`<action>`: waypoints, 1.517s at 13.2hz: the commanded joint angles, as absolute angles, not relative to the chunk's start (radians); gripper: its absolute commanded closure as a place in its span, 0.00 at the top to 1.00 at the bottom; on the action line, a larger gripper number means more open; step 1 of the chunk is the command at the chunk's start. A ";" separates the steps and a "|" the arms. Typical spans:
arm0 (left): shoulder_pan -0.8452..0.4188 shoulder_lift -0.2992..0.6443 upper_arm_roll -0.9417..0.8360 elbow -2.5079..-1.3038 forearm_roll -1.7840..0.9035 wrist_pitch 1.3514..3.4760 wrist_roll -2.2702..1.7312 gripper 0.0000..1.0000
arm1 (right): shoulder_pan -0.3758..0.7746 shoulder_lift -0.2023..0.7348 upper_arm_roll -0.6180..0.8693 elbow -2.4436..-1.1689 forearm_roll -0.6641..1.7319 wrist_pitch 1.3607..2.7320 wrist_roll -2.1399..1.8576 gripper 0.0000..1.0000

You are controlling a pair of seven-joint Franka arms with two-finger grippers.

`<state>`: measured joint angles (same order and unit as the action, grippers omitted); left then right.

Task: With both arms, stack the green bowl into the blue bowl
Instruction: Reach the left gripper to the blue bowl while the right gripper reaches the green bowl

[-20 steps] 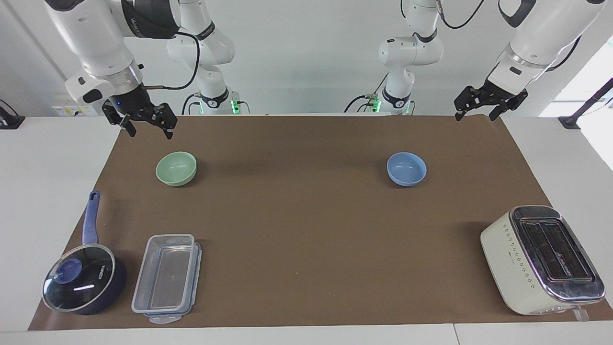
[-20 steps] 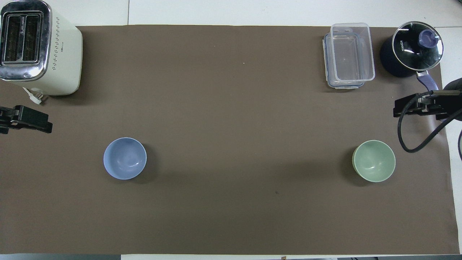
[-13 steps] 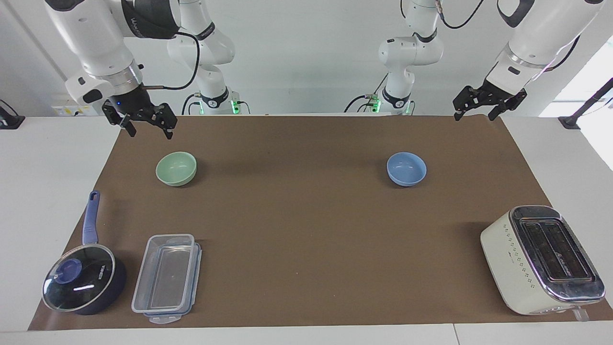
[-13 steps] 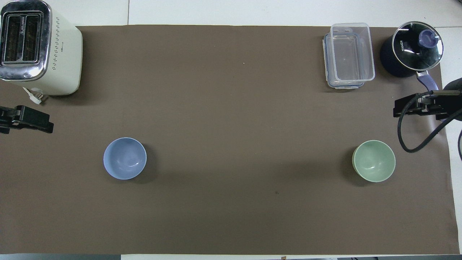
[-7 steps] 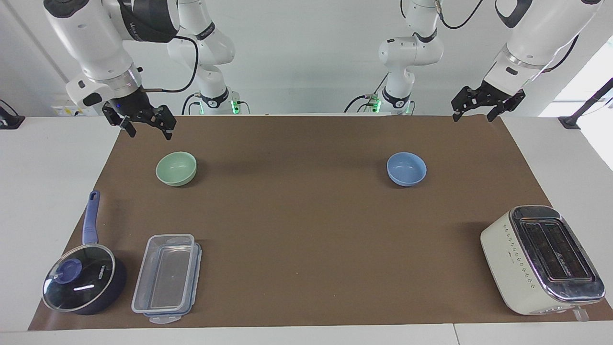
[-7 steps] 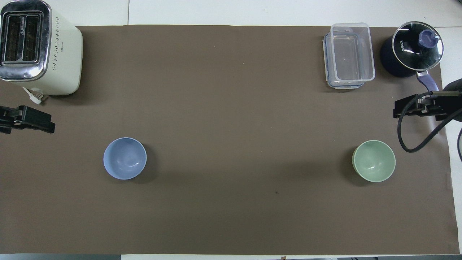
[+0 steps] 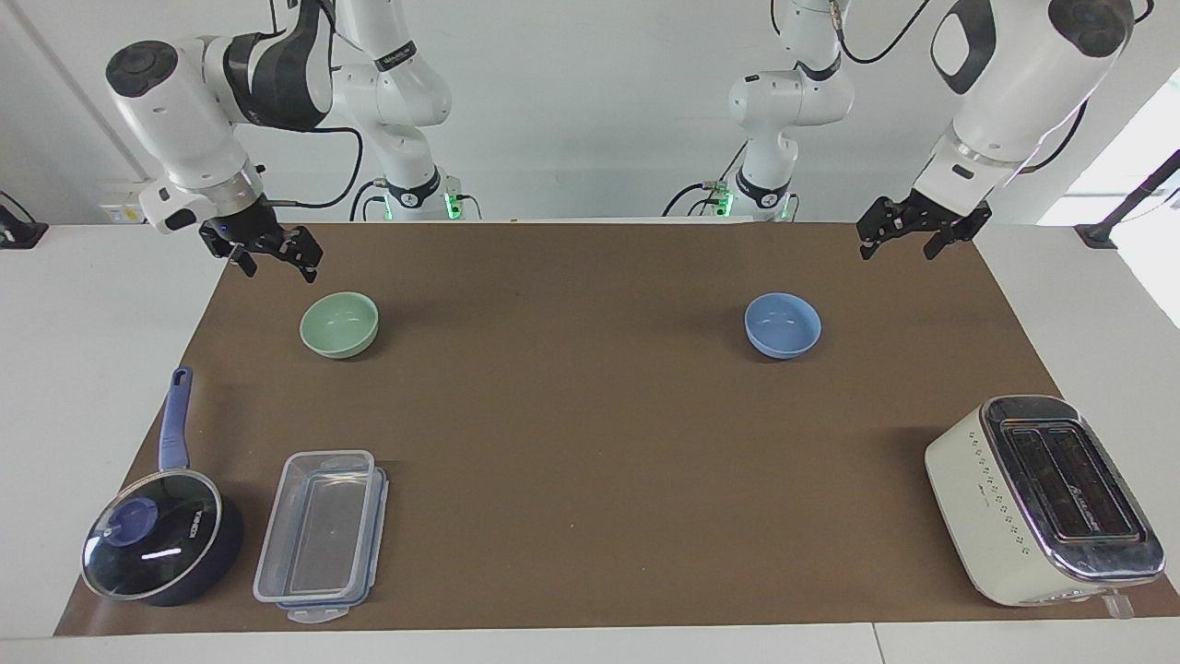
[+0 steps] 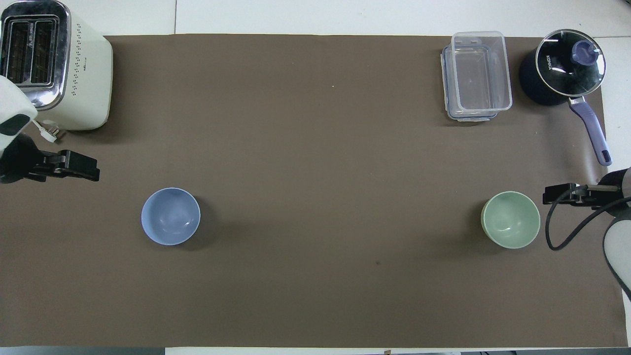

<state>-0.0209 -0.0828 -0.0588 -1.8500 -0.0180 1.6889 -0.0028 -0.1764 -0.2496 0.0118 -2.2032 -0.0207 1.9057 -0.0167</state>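
Note:
The pale green bowl [image 7: 339, 324] stands upright and empty on the brown mat toward the right arm's end; it also shows in the overhead view [image 8: 510, 219]. The light blue bowl [image 7: 783, 325] stands upright and empty toward the left arm's end, also in the overhead view [image 8: 170, 216]. My right gripper [image 7: 279, 269] is open and empty in the air, over the mat's edge beside the green bowl [image 8: 549, 195]. My left gripper [image 7: 896, 252] is open and empty, over the mat's end, well apart from the blue bowl [image 8: 91, 172].
A cream toaster [image 7: 1042, 498] stands at the left arm's end, farther from the robots. A dark blue pot with a glass lid [image 7: 161, 539] and a clear plastic container [image 7: 323, 535] stand at the right arm's end. Two smaller arms stand at the robots' side.
My right gripper has come down and moved to beside the green bowl, uncovering the pot's handle in the overhead view. My left gripper has come down a little. The bowls have not moved.

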 commanded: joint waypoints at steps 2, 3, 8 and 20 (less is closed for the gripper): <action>-0.020 -0.114 -0.051 -2.158 -0.012 1.972 0.002 1.00 | -0.250 -0.299 0.017 -2.342 0.000 1.991 -0.118 1.00; -0.029 -0.089 -0.052 -2.187 -0.012 2.005 0.005 1.00 | -0.255 -0.298 0.017 -2.380 0.002 2.035 -0.120 1.00; -0.035 -0.054 -0.052 -2.296 -0.012 2.137 0.025 0.99 | -0.281 -0.241 0.017 -2.439 0.000 2.158 -0.123 1.00; -0.075 -0.067 -0.054 -2.373 -0.011 2.149 0.051 0.25 | -0.296 -0.156 0.017 -2.548 0.000 2.358 -0.141 0.00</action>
<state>-0.0589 -0.0382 -0.0624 -2.3291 -0.0180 2.1139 0.0404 -0.2830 -0.1552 0.0090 -2.5417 -0.0189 2.3390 -0.1719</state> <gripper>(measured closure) 0.198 0.493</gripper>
